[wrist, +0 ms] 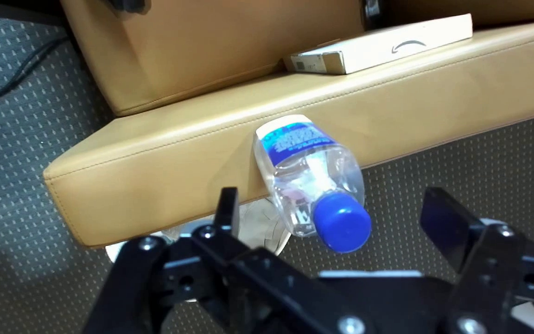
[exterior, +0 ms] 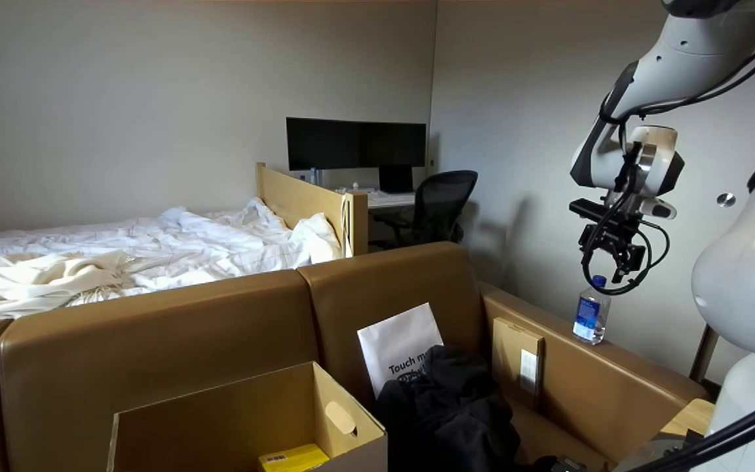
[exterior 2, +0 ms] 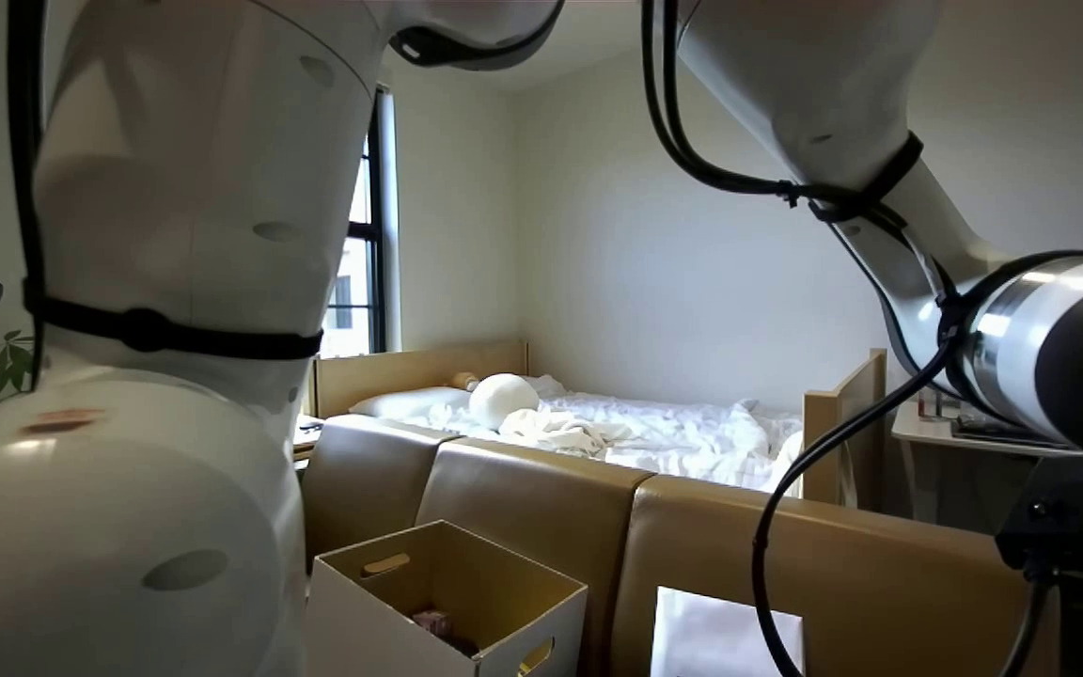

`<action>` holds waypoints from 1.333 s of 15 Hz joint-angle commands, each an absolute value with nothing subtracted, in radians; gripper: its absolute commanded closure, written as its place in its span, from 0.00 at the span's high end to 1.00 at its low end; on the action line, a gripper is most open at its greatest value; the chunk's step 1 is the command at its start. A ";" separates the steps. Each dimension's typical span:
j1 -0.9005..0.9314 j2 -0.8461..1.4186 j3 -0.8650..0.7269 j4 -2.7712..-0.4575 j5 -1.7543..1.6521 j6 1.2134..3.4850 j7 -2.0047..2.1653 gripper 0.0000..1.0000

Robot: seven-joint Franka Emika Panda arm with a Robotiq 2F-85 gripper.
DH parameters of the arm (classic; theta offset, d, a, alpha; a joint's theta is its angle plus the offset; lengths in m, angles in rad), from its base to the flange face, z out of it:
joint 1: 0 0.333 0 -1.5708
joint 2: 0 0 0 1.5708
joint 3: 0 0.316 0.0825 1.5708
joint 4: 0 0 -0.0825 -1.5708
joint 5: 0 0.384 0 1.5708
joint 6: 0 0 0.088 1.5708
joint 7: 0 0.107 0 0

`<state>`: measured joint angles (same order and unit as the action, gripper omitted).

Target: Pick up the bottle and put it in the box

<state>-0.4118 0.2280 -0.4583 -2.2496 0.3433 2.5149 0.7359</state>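
Observation:
The clear bottle (exterior: 591, 316) with blue label and blue cap stands upright on the sofa armrest (exterior: 639, 367); it also shows in the wrist view (wrist: 313, 171). My gripper (exterior: 613, 265) is just above the bottle's cap, pointing down. In the wrist view my gripper (wrist: 334, 204) is open, with the blue cap between the fingers in the picture and a gap on both sides. The brown cardboard box (exterior: 220, 413) stands open at the sofa back, with a yellow item inside. It also shows in an exterior view (exterior 2: 391, 621); its base is hidden.
A black cloth (exterior: 449, 400) and a white printed sheet (exterior: 404, 341) lie between box and armrest. A flat cardboard package (exterior: 515, 357) leans on the armrest's inner side, also in the wrist view (wrist: 387, 46). A round bin (wrist: 262, 222) stands below the armrest. The sofa back (exterior: 154, 341) rises behind the box.

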 commanded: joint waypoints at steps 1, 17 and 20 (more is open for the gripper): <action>-0.414 0.240 -0.466 -2.250 0.350 2.528 0.770 1.00; -0.453 0.357 -0.454 -2.131 0.412 2.543 0.763 1.00; -0.473 0.370 -0.413 -2.112 0.472 2.528 0.735 1.00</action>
<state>-0.4362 0.3482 -0.4559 -2.1438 0.4046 2.5568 0.7853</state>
